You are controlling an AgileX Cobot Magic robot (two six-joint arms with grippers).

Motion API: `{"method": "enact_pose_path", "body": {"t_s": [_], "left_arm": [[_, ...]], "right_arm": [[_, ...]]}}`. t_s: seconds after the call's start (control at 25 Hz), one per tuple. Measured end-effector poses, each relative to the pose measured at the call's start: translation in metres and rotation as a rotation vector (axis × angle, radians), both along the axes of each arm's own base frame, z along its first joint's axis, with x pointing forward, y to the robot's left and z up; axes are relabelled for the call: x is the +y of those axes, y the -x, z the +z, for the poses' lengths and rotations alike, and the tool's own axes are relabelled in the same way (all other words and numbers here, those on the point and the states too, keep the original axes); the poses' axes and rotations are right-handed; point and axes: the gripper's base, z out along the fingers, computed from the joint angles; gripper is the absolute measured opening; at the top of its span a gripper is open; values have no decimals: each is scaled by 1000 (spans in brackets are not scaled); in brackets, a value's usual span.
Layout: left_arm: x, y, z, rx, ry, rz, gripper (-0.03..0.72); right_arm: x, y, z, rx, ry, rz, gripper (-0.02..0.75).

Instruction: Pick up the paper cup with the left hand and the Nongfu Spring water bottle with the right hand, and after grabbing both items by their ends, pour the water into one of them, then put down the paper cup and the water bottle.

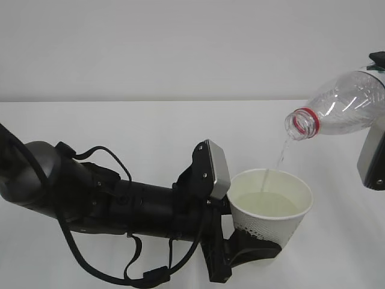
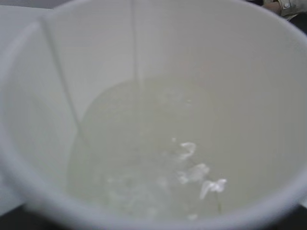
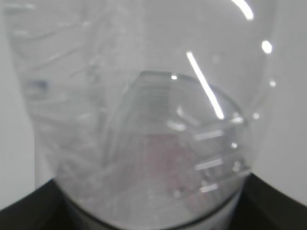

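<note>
White counter [image 1: 120,126] and a bare pale wall lie behind us; our left hand [image 1: 252,250] clasps the paper cup [image 1: 274,208] low by its base, keeping it upright and its mouth free; our right hand [image 1: 376,153] holds the Nongfu Spring water bottle [image 1: 340,105] by its far end, tipped neck-down above the rim, so the water [image 1: 280,155] falls in a thin stream into the part-filled cup, both lifted above the counter.

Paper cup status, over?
Left gripper holding paper cup. Right gripper tilting water bottle; thin stream of water entering cup. Nothing in the way.
</note>
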Motion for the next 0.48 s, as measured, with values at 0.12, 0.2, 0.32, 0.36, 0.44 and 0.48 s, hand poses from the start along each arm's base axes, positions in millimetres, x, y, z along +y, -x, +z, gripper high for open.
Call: {"method": "enact_pose_path", "body": {"t_s": [0.12, 0.2, 0.32, 0.36, 0.44, 0.48], "left_arm": [[0, 0, 0, 0, -1, 1, 504], [0, 0, 0, 0, -1, 1, 504], [0, 0, 0, 0, -3, 1, 503], [0, 0, 0, 0, -3, 1, 503], [0, 0, 0, 0, -5, 2, 503], [0, 0, 0, 0, -5, 2, 503]], "right_arm": [[0, 0, 0, 0, 0, 0, 514], [0, 0, 0, 0, 0, 0, 514], [0, 0, 0, 0, 0, 0, 514], [0, 0, 0, 0, 0, 0, 514], [0, 0, 0, 0, 0, 0, 514], [0, 0, 0, 0, 0, 0, 514]]}}
